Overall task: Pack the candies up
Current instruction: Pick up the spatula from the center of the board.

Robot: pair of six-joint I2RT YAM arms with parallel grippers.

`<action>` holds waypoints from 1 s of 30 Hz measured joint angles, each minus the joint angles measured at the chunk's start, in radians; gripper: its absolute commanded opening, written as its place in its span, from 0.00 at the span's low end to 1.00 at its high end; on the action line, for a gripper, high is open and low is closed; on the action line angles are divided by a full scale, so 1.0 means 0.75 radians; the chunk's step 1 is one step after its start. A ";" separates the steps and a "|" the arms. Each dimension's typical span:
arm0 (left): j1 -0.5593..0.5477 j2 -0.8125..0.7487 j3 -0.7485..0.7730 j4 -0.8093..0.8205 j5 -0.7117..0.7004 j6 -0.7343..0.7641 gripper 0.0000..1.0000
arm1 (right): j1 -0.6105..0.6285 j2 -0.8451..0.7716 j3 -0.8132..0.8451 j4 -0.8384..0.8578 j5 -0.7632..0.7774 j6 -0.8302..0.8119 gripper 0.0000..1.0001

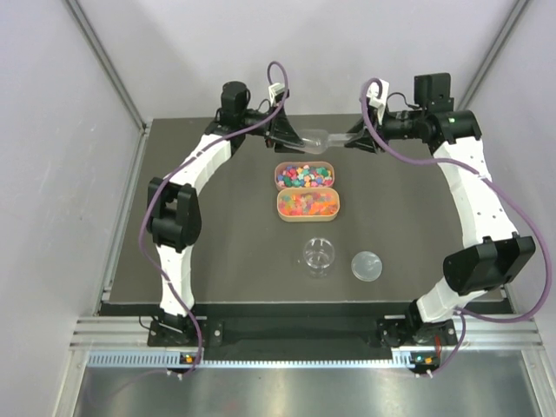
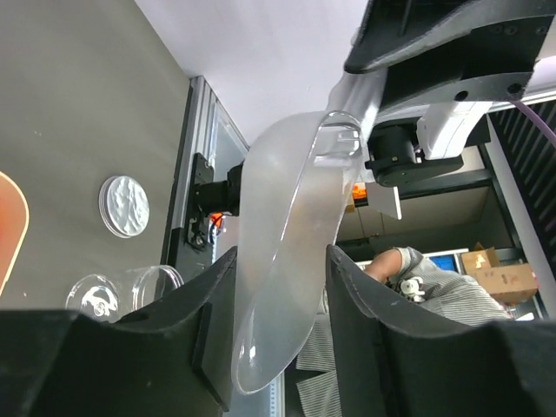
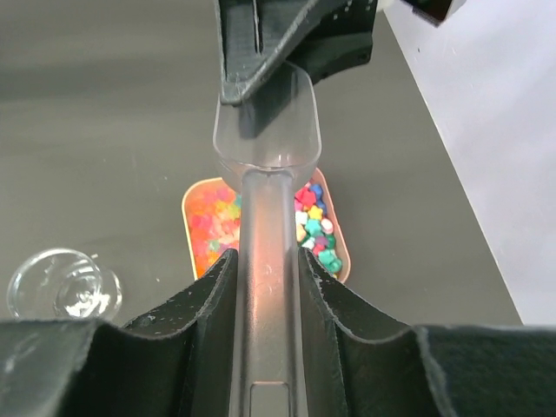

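The candies lie in a tan two-part tray [image 1: 342, 193]: multicoloured stars [image 1: 306, 176] in the far half, orange, red and yellow pieces [image 1: 307, 205] in the near half. Above the table's far side a clear plastic scoop [image 1: 317, 139] hangs between both arms. My right gripper [image 3: 268, 259] is shut on the scoop's handle [image 3: 268, 304], with the candies [image 3: 317, 230] below it. My left gripper [image 2: 282, 256] stands open around the scoop's bowl [image 2: 291, 200], with a gap on one side. A clear round jar [image 1: 319, 256] stands open near the front.
The jar's lid [image 1: 367, 266] lies flat to the right of the jar. In the left wrist view the lid [image 2: 123, 206] and the jar [image 2: 130, 291] sit on the dark mat. Grey walls enclose the table on three sides.
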State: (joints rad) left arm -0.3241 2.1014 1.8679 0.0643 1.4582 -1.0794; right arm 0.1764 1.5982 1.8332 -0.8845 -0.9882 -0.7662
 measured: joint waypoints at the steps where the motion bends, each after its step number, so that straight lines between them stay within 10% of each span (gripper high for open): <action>1: -0.001 0.000 0.000 0.009 0.001 -0.001 0.54 | 0.000 0.000 -0.001 -0.012 0.011 -0.019 0.00; 14: 0.238 0.198 0.175 0.393 0.027 -0.120 0.62 | -0.003 0.063 0.058 -0.111 0.256 -0.128 0.00; 24: 0.222 0.394 0.074 0.765 0.026 -0.309 0.35 | 0.056 0.271 0.364 -0.250 0.473 -0.184 0.00; 30: 0.167 0.369 0.085 1.015 0.038 -0.366 0.40 | 0.084 0.299 0.317 -0.265 0.551 -0.193 0.00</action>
State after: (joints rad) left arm -0.1986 2.3779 1.9320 0.8257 1.4868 -1.3540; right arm 0.2398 1.8225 2.0708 -1.0832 -0.5751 -0.9108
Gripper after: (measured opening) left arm 0.364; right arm 0.296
